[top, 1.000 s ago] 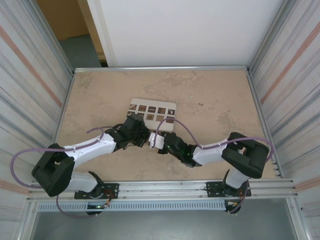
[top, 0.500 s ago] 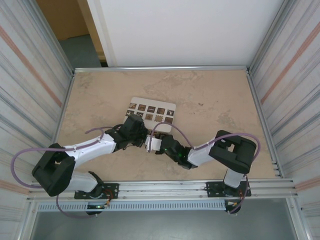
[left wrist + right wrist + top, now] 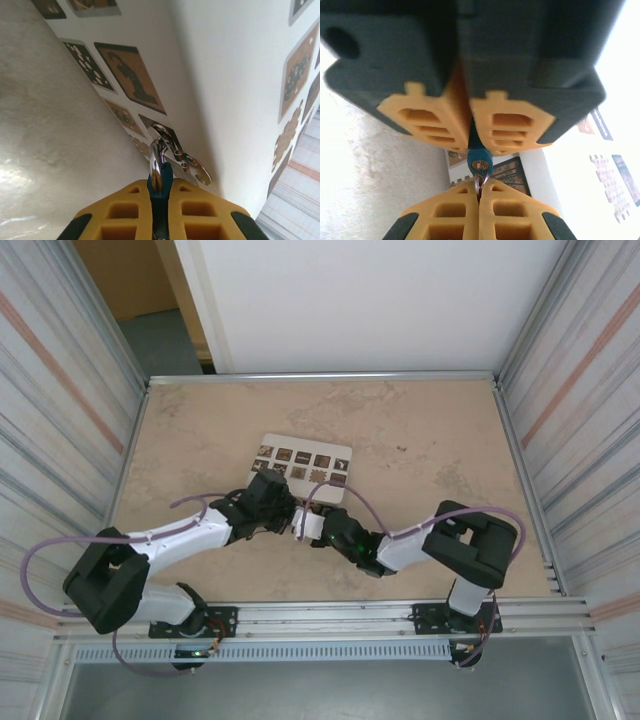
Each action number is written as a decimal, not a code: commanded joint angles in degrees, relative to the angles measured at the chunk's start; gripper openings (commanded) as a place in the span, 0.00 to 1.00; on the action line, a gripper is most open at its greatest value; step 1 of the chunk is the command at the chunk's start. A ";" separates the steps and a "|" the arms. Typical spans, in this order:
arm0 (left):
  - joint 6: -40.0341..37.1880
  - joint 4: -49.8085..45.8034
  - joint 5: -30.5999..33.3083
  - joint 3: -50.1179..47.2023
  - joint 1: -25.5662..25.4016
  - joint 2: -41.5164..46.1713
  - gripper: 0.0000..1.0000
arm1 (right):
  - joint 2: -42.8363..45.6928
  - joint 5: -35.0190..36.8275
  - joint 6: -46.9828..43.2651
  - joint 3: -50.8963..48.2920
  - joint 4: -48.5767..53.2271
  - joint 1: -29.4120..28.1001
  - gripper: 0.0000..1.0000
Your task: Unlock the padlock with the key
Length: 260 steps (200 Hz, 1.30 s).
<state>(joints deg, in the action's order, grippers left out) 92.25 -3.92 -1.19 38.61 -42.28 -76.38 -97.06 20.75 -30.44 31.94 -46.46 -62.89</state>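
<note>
so my left gripper [image 3: 160, 187] is clamped on the little blue padlock [image 3: 480, 159], right gripper [image 3: 480, 192] pinched shut on the key [image 3: 478, 181] touching it

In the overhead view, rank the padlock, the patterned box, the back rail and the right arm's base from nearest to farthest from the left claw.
1. padlock, gripped in the left claw itself.
2. patterned box, just beyond the claw.
3. back rail, along the far edge.
4. right arm's base, near edge, far right.
</note>
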 commanded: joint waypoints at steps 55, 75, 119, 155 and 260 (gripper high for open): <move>-1.27 8.09 -6.52 -0.99 -3.13 1.51 0.00 | 9.02 -17.60 37.08 4.42 9.81 7.34 0.00; -1.14 9.10 -5.62 -1.17 -4.28 0.59 0.00 | 10.07 -22.28 42.93 4.46 10.33 10.02 0.00; -0.70 12.33 -4.07 -2.07 -5.96 -1.46 0.00 | 11.03 -24.89 44.28 3.54 11.86 12.50 0.00; -0.84 12.45 -1.67 -1.78 -7.43 -2.52 0.00 | 10.94 -23.59 41.47 1.85 13.85 13.78 0.00; 3.89 17.13 9.11 -1.76 -14.69 -9.25 0.00 | 10.67 -23.94 42.25 -4.45 11.92 16.89 0.00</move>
<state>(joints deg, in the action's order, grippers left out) 95.07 10.59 11.00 36.99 -53.82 -84.77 -87.55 -6.59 10.28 28.34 -29.69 -48.53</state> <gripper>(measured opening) 0.094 0.048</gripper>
